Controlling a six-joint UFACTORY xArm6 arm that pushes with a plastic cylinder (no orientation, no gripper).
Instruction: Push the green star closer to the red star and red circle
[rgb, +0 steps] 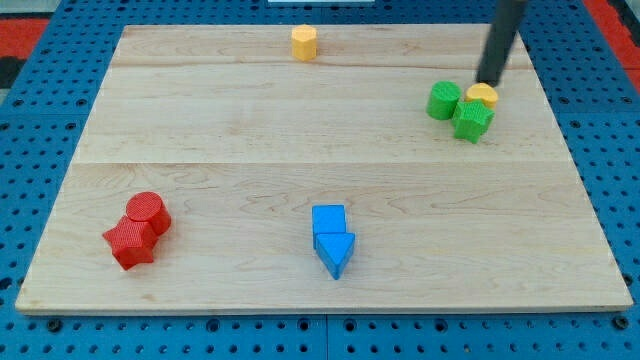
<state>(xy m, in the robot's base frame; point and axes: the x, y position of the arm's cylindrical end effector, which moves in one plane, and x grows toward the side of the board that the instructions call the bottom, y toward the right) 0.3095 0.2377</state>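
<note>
The green star (473, 121) lies at the view's right, touching a green circle (444, 100) on its left and a yellow block (483, 95) behind it. My tip (489, 83) stands just above the yellow block, at the top right of this cluster. The red circle (148, 212) and the red star (130, 243) touch each other at the view's bottom left, far from the green star.
A yellow hexagon-like block (304, 43) sits near the board's top edge. A blue cube (328, 220) and a blue triangle-like block (336, 252) touch each other at the bottom middle. The wooden board (300, 130) lies on a blue pegboard.
</note>
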